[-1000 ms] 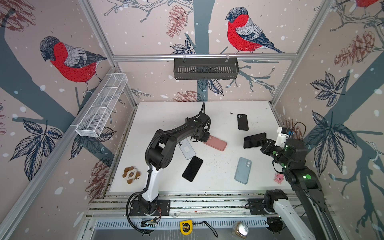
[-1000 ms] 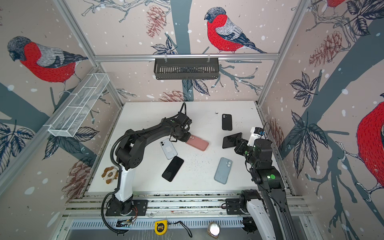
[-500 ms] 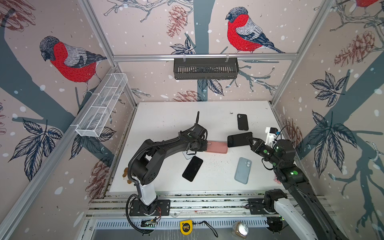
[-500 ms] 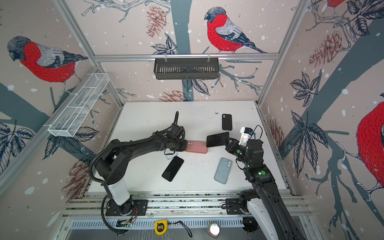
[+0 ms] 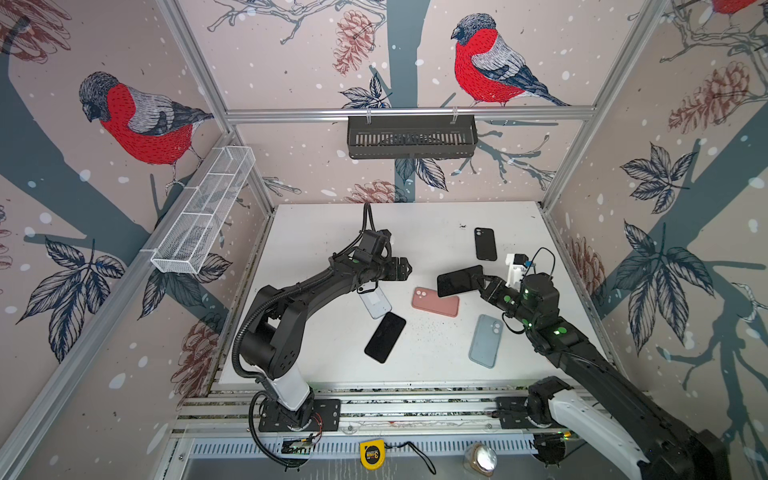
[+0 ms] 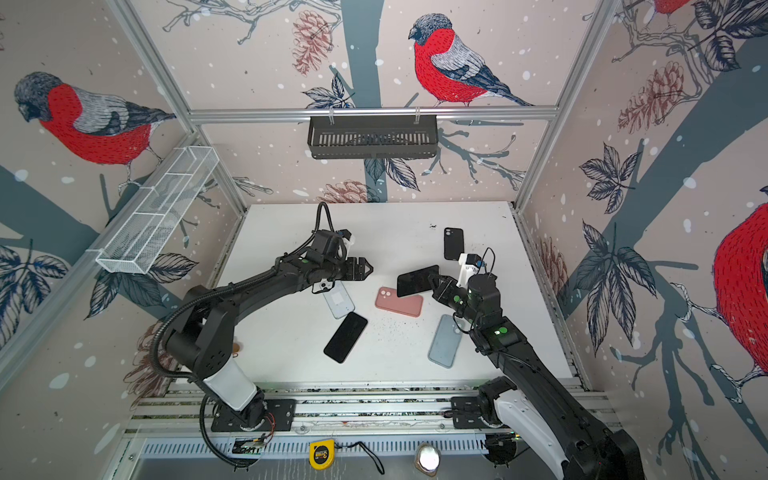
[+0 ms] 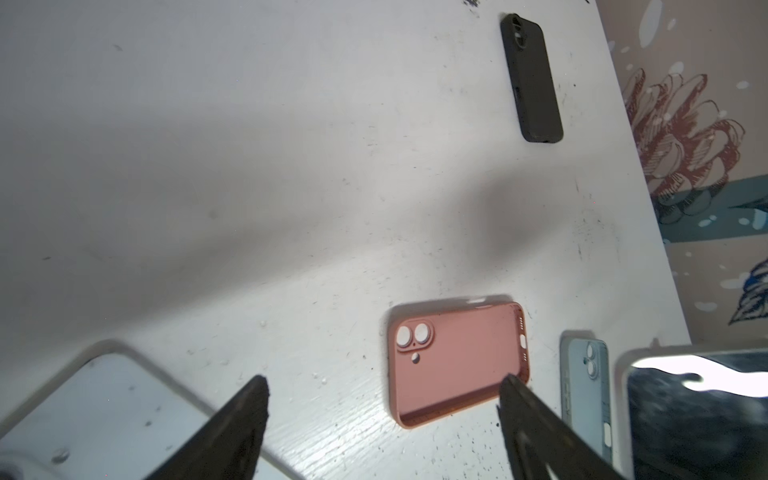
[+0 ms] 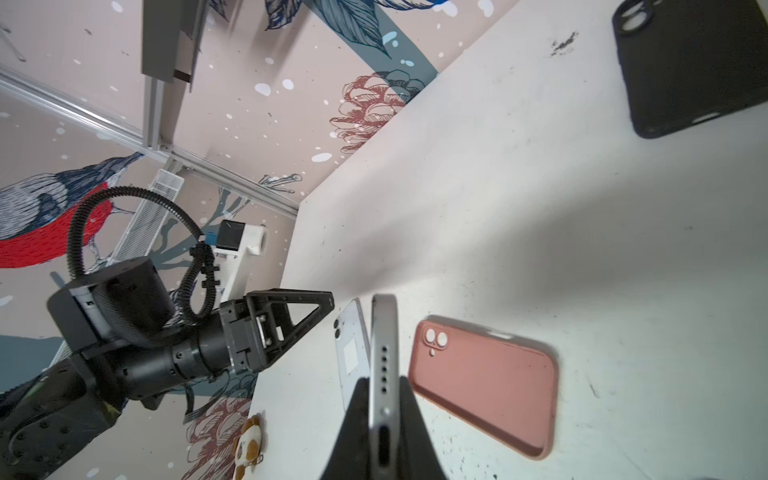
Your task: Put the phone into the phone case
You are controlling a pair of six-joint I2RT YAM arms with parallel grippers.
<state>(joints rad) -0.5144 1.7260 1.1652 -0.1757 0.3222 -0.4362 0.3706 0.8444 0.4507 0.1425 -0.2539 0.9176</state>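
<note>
The right claw is observed clenched on one short end of the black glossy slab phone, which is held clear of the white tabletop and turned screen up. In both top views the phone's free end overlaps a corner of the salmon-pink silicone phone case; contact between them cannot be determined. The case is found lying flat, hollow side up. The left claw is recorded as released, jaws spread wide with nothing gripped, near a pale translucent case. A second black phone is noted on the table
</note>
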